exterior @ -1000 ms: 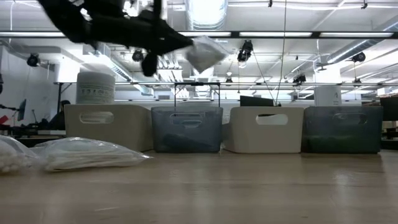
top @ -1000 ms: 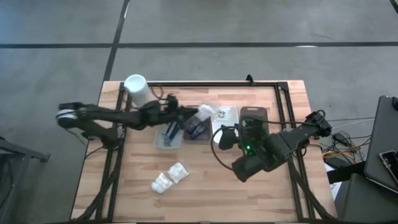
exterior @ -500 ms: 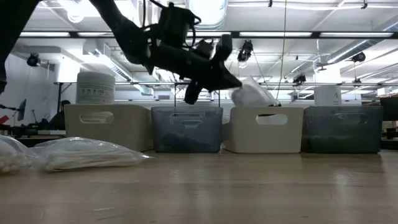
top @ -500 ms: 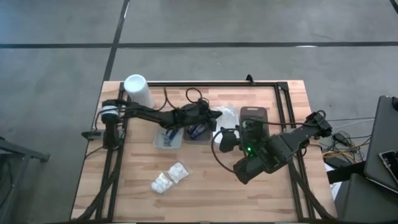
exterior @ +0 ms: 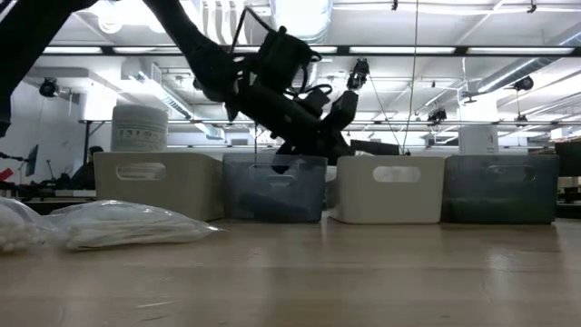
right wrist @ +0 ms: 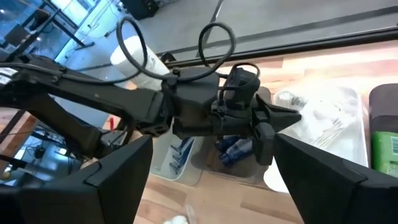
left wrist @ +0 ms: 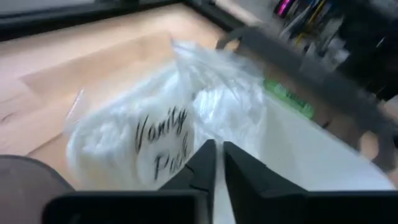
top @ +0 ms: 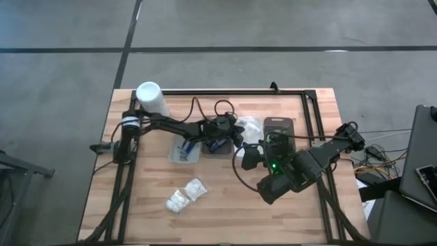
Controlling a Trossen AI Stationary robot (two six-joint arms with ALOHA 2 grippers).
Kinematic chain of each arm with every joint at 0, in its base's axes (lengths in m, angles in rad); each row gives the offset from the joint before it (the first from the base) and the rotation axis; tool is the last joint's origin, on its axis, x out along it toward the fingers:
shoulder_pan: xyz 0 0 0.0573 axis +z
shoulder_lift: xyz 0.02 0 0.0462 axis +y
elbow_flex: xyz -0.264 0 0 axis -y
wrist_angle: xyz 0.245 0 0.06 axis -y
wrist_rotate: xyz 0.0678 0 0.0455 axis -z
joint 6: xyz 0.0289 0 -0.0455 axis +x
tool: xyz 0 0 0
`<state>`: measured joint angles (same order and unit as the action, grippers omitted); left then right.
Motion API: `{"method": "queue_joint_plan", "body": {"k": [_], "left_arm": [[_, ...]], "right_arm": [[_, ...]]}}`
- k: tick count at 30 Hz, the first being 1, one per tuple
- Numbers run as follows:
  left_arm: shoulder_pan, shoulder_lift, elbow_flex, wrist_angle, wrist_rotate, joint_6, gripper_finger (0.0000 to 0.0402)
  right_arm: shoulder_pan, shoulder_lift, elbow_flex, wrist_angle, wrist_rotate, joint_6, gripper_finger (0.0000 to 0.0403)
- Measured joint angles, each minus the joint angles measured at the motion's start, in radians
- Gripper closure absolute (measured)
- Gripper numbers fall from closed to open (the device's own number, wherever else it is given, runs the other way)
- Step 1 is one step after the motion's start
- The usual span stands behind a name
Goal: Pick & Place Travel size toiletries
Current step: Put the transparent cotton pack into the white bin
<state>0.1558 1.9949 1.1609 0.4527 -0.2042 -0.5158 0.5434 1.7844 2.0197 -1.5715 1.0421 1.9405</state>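
We read "Vanity Pack" on the white packet (left wrist: 155, 140) before the left gripper (left wrist: 214, 163), its fingers almost closed, just starting to let it go. Two more packets (top: 186, 195) lie on the table (top: 225, 198). The right gripper (right wrist: 211, 168) is spread open.

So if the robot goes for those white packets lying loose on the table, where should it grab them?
Probably from straight above, pinching the puffed middle of one of the white packets. They lie flat on the bare table, soft and crinkly, with nothing close beside them, so a top-down pinch looks simplest.
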Motion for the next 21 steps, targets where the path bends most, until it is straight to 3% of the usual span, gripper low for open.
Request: {"method": "queue_joint_plan", "body": {"k": [6,12,16,18,21], "left_arm": [[-0.009,-0.030,0.016,-0.121,0.001,0.003,0.0283],[-0.018,-0.131,0.011,-0.202,0.005,0.140,0.0209],[-0.023,-0.244,0.013,-0.465,0.018,0.191,0.0182],[-0.030,-0.316,0.010,-0.651,0.087,0.252,0.0176],[-0.071,-0.457,-0.022,-0.870,0.271,0.446,0.0176]], "right_arm": [[0.000,0.000,0.000,0.000,0.000,-0.012,0.0072],[0.000,0.000,0.000,0.001,-0.003,-0.022,0.0050],[0.000,0.000,0.000,0.000,-0.028,-0.035,0.0042],[0.000,0.000,0.000,0.001,-0.071,-0.049,0.0043],[0.000,0.000,-0.003,0.001,-0.143,-0.070,0.0048]]}}
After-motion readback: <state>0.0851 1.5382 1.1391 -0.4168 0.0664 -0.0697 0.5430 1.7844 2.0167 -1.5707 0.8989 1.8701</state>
